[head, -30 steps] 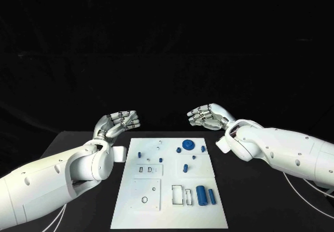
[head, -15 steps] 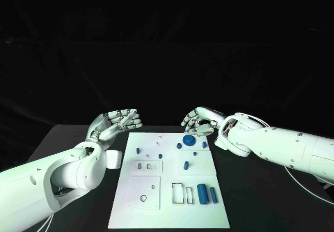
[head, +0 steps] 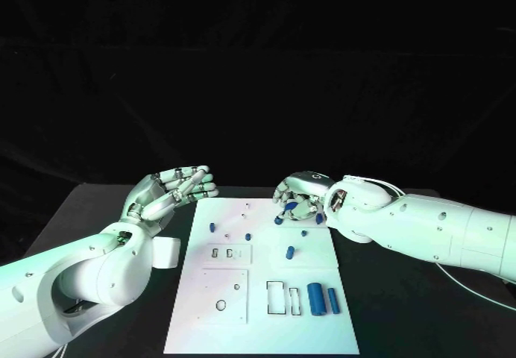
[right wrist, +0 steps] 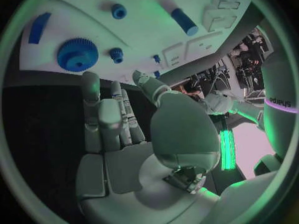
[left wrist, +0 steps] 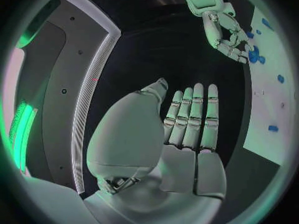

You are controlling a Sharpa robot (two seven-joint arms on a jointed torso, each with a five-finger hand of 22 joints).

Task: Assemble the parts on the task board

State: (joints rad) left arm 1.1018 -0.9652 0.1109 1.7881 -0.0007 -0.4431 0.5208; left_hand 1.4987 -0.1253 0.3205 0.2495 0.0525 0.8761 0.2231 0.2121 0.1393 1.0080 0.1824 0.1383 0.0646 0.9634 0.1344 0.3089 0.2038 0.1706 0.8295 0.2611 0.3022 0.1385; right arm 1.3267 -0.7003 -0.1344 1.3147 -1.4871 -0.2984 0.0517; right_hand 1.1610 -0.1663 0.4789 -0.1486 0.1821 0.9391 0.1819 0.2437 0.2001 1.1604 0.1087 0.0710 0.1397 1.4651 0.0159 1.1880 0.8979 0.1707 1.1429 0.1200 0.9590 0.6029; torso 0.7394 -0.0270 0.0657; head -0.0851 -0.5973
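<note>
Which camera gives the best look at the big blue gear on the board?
The right wrist view: the gear lies in the open on the task board, teeth and hub visible. In the head view the right hand covers most of it. The left wrist view shows a small blue patch by that hand's fingers.

Robotics lab: black-draped backdrop (head: pixel 258 89), black table (head: pixel 408 298), white task board (head: pixel 242 321).

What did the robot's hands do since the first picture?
The right hand came down and forward, and now hovers partly closed over the blue gear at the far end of the task board. The left hand stayed open beside the board, holding nothing. The parts stayed put.
</note>
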